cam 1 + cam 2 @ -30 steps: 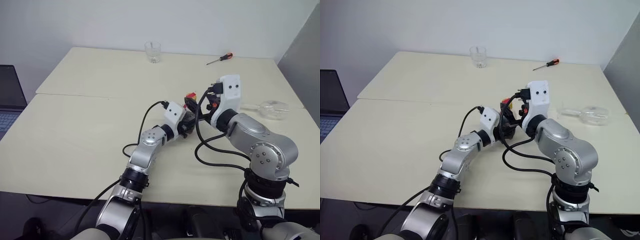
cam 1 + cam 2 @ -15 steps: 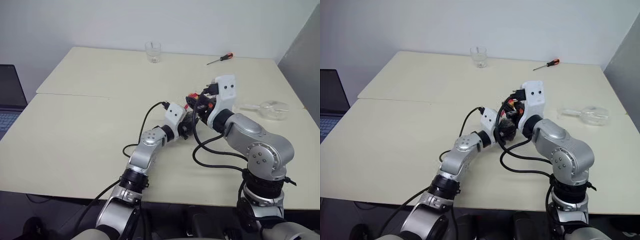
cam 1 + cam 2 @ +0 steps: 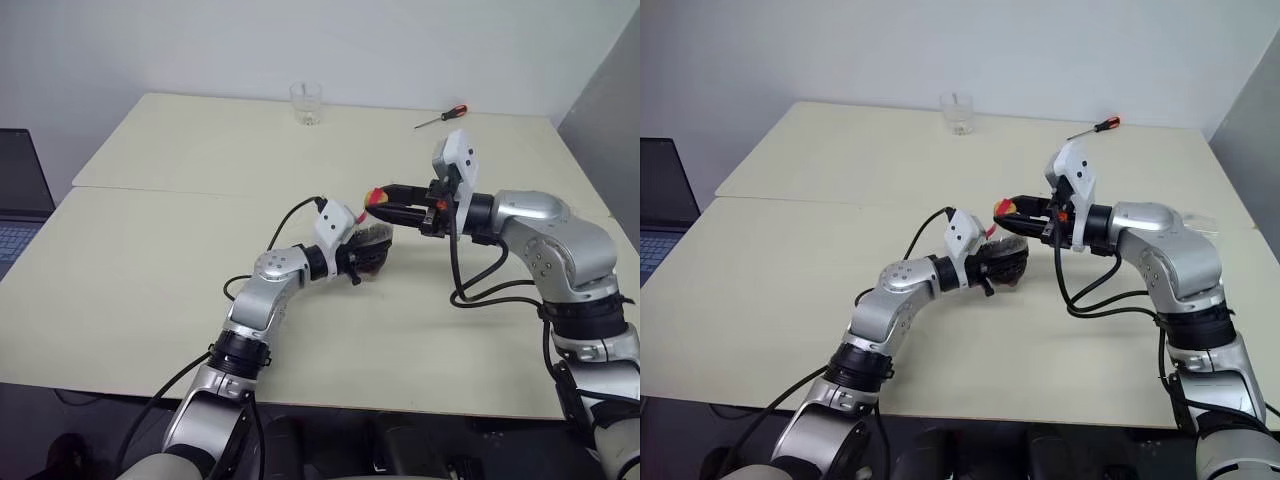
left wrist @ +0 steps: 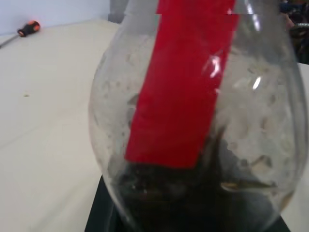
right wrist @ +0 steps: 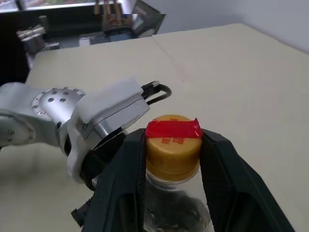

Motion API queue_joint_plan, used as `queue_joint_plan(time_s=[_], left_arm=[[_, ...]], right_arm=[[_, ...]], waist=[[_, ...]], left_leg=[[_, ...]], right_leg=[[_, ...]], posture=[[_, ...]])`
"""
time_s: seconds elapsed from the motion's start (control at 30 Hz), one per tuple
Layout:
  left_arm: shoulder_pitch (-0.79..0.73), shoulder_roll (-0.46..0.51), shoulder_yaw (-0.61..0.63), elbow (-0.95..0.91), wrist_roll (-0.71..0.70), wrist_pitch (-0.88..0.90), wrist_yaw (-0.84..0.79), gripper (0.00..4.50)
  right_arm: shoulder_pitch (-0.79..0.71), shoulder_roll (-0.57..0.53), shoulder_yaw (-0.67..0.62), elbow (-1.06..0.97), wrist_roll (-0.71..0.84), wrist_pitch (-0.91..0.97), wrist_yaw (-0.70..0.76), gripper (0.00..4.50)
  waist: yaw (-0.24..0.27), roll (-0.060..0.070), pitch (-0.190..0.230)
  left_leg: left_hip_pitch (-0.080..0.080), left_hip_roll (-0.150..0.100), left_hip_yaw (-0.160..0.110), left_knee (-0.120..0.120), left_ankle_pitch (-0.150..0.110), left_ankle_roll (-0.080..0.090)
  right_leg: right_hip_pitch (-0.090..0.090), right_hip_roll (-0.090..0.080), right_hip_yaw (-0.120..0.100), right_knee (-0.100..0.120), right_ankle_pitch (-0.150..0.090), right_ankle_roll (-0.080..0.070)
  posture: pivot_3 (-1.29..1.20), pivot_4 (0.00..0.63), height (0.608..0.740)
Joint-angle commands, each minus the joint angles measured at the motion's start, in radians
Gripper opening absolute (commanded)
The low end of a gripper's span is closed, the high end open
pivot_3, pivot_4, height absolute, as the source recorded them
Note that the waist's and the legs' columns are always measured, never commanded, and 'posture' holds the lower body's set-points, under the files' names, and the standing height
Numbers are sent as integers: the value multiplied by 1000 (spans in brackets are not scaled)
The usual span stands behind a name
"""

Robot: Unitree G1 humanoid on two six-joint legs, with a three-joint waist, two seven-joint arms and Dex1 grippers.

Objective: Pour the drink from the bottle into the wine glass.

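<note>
Two grippers on one bottle, cap still on

Two grippers meet near the middle of the table (image 3: 150,260). The left gripper (image 3: 372,252) has its jaws pressed against the rounded body of the bottle (image 4: 193,121), low down, where dark drink (image 4: 193,203) pools at the bottom. The right gripper (image 5: 171,145) comes in level from the right edge's side, its black fingers (image 5: 120,188) pinching the yellow cap (image 5: 173,147) with its red tape. A tumbler (image 3: 306,103) and a screwdriver (image 3: 440,117) lie near the far edge, well apart from the bottle.
</note>
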Motion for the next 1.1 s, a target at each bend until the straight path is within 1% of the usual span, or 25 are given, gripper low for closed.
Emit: queue_joint_plan(time_s=[0.03, 0.13, 0.3, 0.37, 0.4, 0.47, 0.57, 0.6, 0.63, 0.77, 0.9, 1.0, 1.07, 1.1], left_arm=[[-10, -13, -13, -87, -22, -3, -5, 1055], [-7, -15, -14, -91, -10, -2, 9, 1025], [-23, -22, -14, -62, 6, -22, 20, 1017], [-29, -24, -17, -54, 5, -22, 13, 1007], [-34, -26, -20, -47, 5, -22, 8, 1007], [-44, -32, -25, -32, 8, -26, 5, 1007], [-54, -37, -30, -11, 11, -35, -2, 1007], [-59, -39, -32, -2, 12, -39, -2, 1007], [-62, -41, -33, 6, 13, -42, -4, 1006], [-67, -41, -40, 25, 5, -47, -31, 1006], [-76, -32, -45, 52, -1, -62, -81, 1006], [-100, -19, -38, 88, -14, -86, -145, 1004], [-128, -11, -33, 127, -24, -108, -199, 1003], [-162, -14, -31, 174, -29, -126, -234, 1003]], right_arm=[[-34, 26, 53, 53, -17, -74, 109, 1268], [-38, 23, 69, 58, -41, -72, 120, 1268], [-30, 26, 3, 3, -8, 2, 59, 1268], [-29, 25, -26, -23, 9, 38, 36, 2005], [-27, 22, -45, -43, 22, 56, 22, 2271], [-21, 20, -80, -84, 43, 83, -9, 2975], [-8, 17, -133, -157, 77, 135, -67, 3953], [0, 15, -154, -188, 82, 151, -101, 4340], [9, 11, -175, -220, 88, 167, -132, 4500], [47, -5, -236, -342, 107, 232, -248, 4500], [125, -26, -352, -533, 186, 347, -375, 4500], [179, -23, -446, -680, 231, 437, -513, 4500], [193, -22, -474, -746, 227, 523, -617, 4500], [190, 23, -496, -801, 243, 598, -696, 4500]], waist=[[1, 0, 0], [4, 1, 0], [5, 1, 0], [5, 1, 0], [5, 1, 0], [5, 1, 0], [5, 1, 0], [4, 1, 0], [4, 1, 0], [4, 1, 0], [5, 1, 0], [5, 1, 0], [4, 1, 0], [3, 1, 0]], left_leg=[[0, 0, 0, 0, 0, 0], [0, 0, 0, 0, 0, 0], [0, 0, 0, 1, 0, 0], [0, 0, 0, 1, 0, 0], [0, 0, 0, 1, 0, 0], [0, 0, 0, 1, 0, 0], [0, 0, 0, 1, 0, 0], [0, 0, 0, 1, 0, 0], [0, 0, -1, 1, 0, 0], [0, 0, -1, 1, 0, 0], [0, 0, -1, 1, 0, 0], [0, 0, -1, 1, 0, 0], [0, 0, -1, 1, 0, 0], [0, 0, -1, 1, 0, 0]], right_leg=[[0, 0, 0, 0, 0, 0], [0, 0, -1, 1, 0, 0], [0, -2, 0, 1, 0, 0], [0, -2, -1, 1, 0, 0], [0, -2, -1, 1, 0, 0], [0, -1, -1, 1, 0, 0], [0, -2, 0, 1, 0, 0], [0, -2, 0, 1, 0, 0], [0, -2, 0, 1, 0, 0], [0, -1, 0, 1, 0, 0], [0, -2, 0, 1, 0, 0], [0, -2, 0, 1, 0, 0], [0, -2, 0, 1, -1, 1], [0, -2, 0, 1, -1, 1]], posture=[[0, 150, 740], [0, 150, 740], [0, 150, 740], [0, 150, 740], [0, 150, 740], [0, 150, 740], [0, 150, 740], [0, 150, 740], [0, 150, 740], [0, 150, 740], [0, 150, 740], [0, 150, 740], [0, 150, 740], [0, 150, 740]])
